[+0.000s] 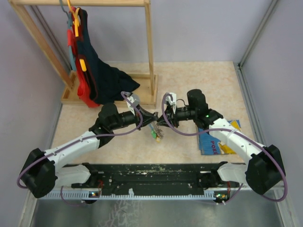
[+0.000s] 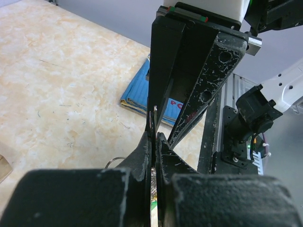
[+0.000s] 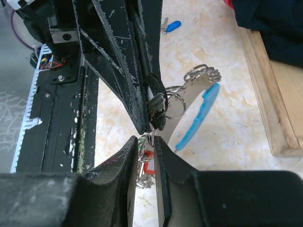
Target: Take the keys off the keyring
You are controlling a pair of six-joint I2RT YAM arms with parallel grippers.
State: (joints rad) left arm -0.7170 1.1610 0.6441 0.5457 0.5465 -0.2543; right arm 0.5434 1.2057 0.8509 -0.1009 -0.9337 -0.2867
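From above, the left gripper (image 1: 154,119) and right gripper (image 1: 164,121) meet tip to tip and hide the keyring (image 3: 201,73), the keys (image 1: 156,133) a small blur at 6 o'clock below them. The left wrist view shows the left jaws pressed together on a thin sliver of ring; only the right wrist view shows the right jaws slightly apart around the wire, a red key (image 3: 147,158) half hidden between them, the strap (image 3: 189,100) at 3 o'clock and a blue key (image 3: 173,24) lying apart at 12 o'clock

Blue book (image 1: 207,145) cover, partial red txt "POK", rest unreadable
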